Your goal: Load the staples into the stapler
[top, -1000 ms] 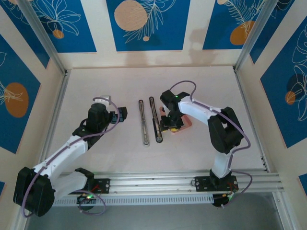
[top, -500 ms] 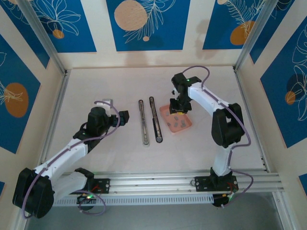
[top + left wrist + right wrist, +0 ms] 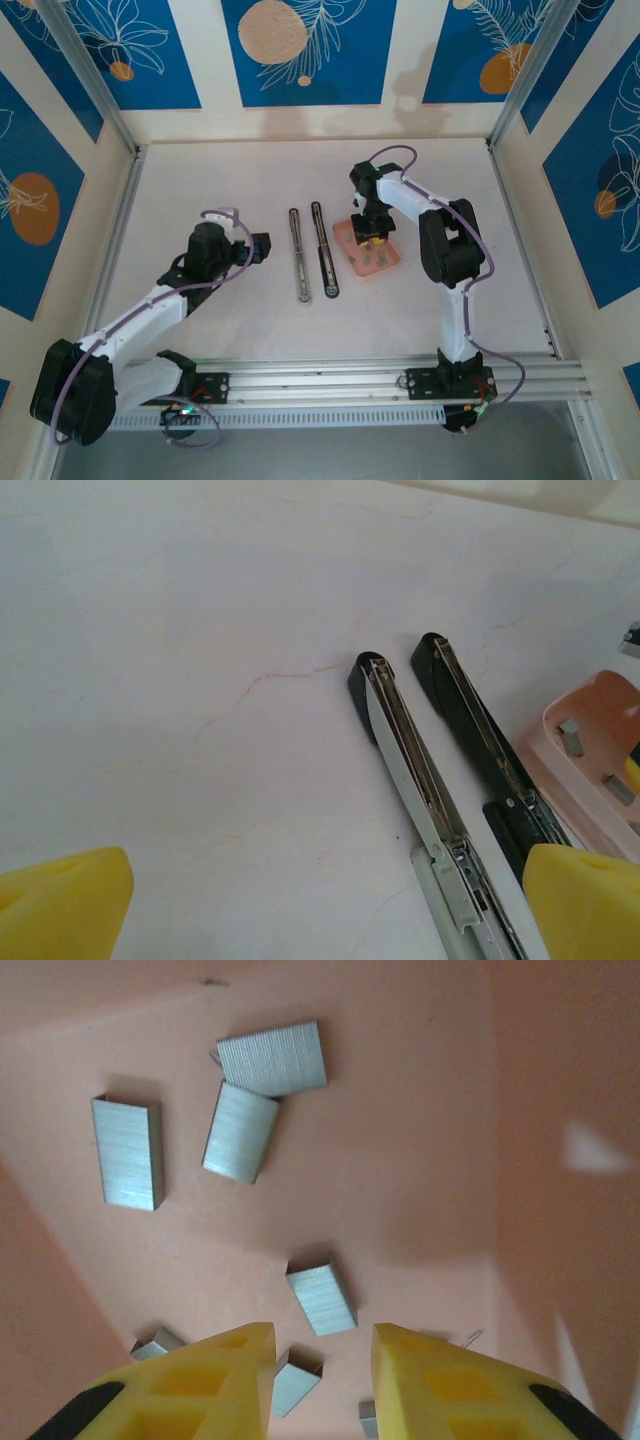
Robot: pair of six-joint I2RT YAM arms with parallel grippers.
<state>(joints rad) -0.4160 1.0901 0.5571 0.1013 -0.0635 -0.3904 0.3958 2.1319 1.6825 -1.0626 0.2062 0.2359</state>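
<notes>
Just beyond right end effector (image 3: pixel 322 1348), staples (image 3: pixel 322 1300) scattered

black stapler (image 3: pixel 418 770) opened flat; silvery staples (image 3: pixel 322 1298) scattered loose in pink tray (image 3: pixel 430 1160).

Bright, even light, soft short shadows, close wrist views slightly blurred.

Yellow fingers (image 3: pixel 210 1380) stand narrowly apart over the pink tray (image 3: pixel 420 1160), grey staples (image 3: pixel 240 1132) scattered across its floor.
</notes>
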